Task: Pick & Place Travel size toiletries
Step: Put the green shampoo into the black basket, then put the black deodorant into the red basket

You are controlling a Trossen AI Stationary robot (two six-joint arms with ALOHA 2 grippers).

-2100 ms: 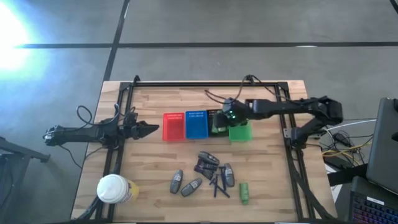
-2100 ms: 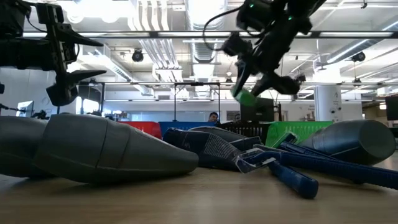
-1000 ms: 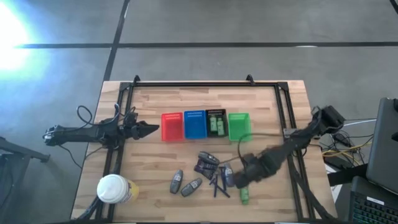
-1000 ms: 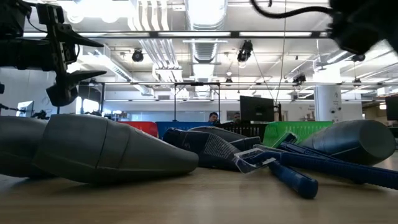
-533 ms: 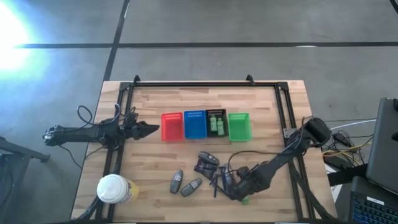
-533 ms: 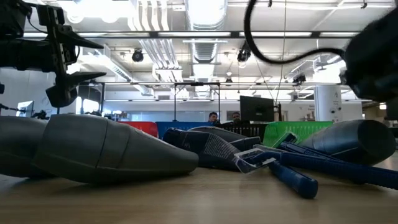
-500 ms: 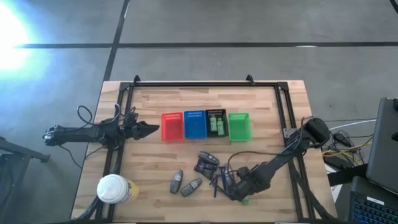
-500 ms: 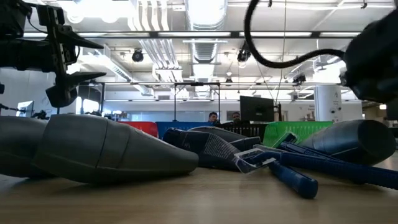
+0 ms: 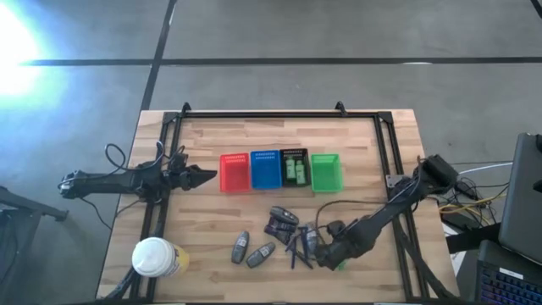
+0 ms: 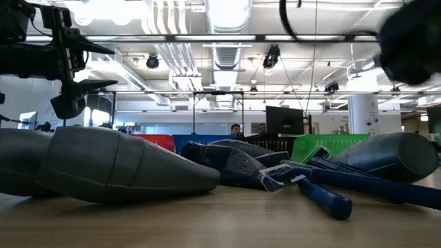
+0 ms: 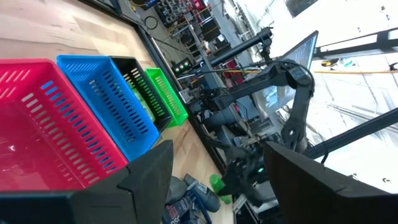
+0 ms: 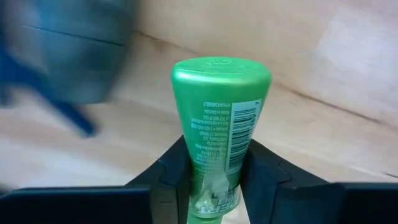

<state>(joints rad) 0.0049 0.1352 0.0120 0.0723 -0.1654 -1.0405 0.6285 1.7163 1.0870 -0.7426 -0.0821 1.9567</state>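
Observation:
My right gripper [image 9: 334, 253] is low over the table's near right part, shut on a bright green bottle [image 12: 219, 118], which also shows in the high view as a green bottle [image 9: 340, 264]. Left of it lie grey oval tubes [image 9: 241, 246], dark packets [image 9: 282, 217] and thin blue sticks [image 9: 296, 251], flat on the wood. The black basket [image 9: 294, 167] has green bottles in it. My left gripper [image 11: 217, 186] hovers open by the red basket [image 9: 235, 172] at the table's left. My right gripper pinches the green bottle between its two fingers [image 12: 171, 180] at the narrow cap end [image 12: 214, 168], opposite the flat base. The bottle lies along the fingers, base pointing away from the wrist. It looks lifted just off the wood.
Red, blue [image 9: 266, 169], black and green [image 9: 326, 172] baskets stand in a row at mid table. A big white-capped yellowish container [image 9: 157, 257] stands at the near left corner. A black frame [image 9: 389, 161] runs around the work area. Bare wood lies between baskets and far edge.
My right gripper came from higher up down onto the green bottle at the near right, then rose again. The bottle has shifted a little toward the far right edge with it. The left arm stayed still.

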